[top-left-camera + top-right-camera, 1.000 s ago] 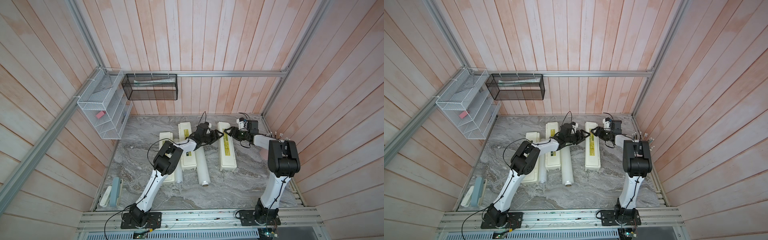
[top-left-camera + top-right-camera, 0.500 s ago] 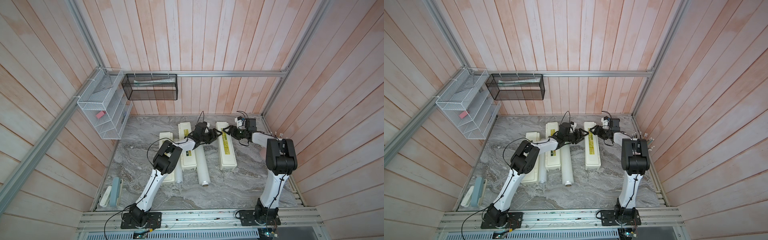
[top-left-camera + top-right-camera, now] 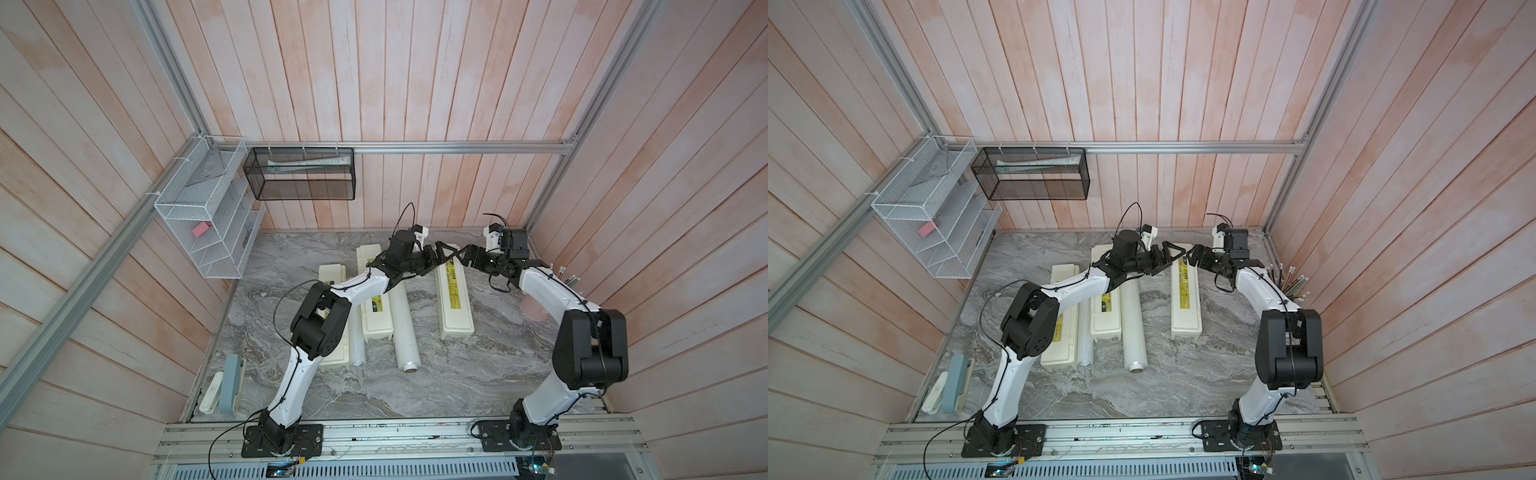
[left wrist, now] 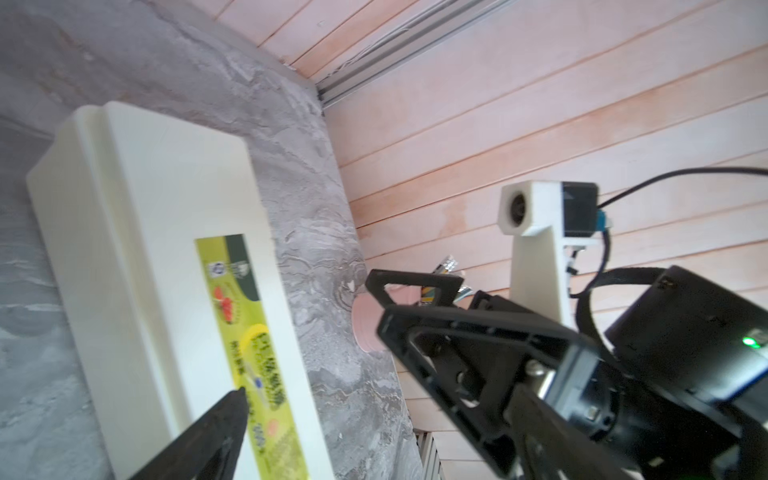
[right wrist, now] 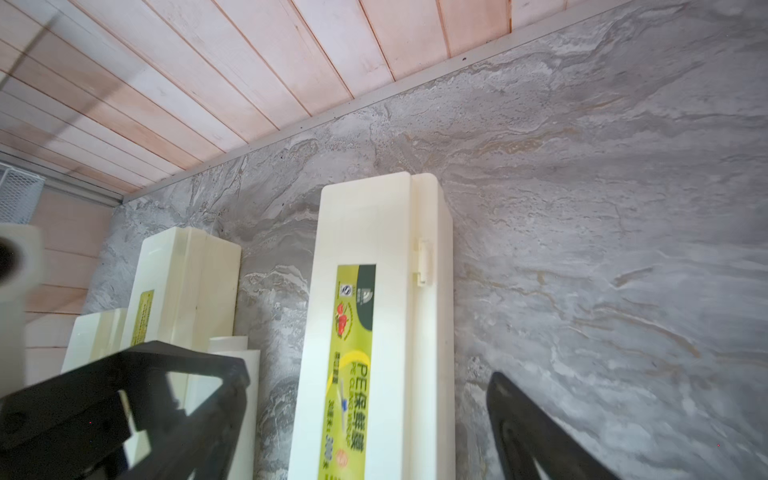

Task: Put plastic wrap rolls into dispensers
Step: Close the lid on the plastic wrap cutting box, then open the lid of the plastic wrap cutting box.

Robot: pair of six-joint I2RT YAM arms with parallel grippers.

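both jaws widened over lone dispenser far end | left gripper, right gripper spread wide, holding nothing | lid down; two plastic wrap rolls beside it unloaded

I'm looking at a grey marbled tabletop boxed in by pale pink plank walls. A black mesh basket hangs from the back wall's aluminium rail, with a white wire rack just beside the basket. The light is soft and even.

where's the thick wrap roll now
In a top view the thick roll lies on the table, just right of the centre dispenser, left of the lone dispenser.
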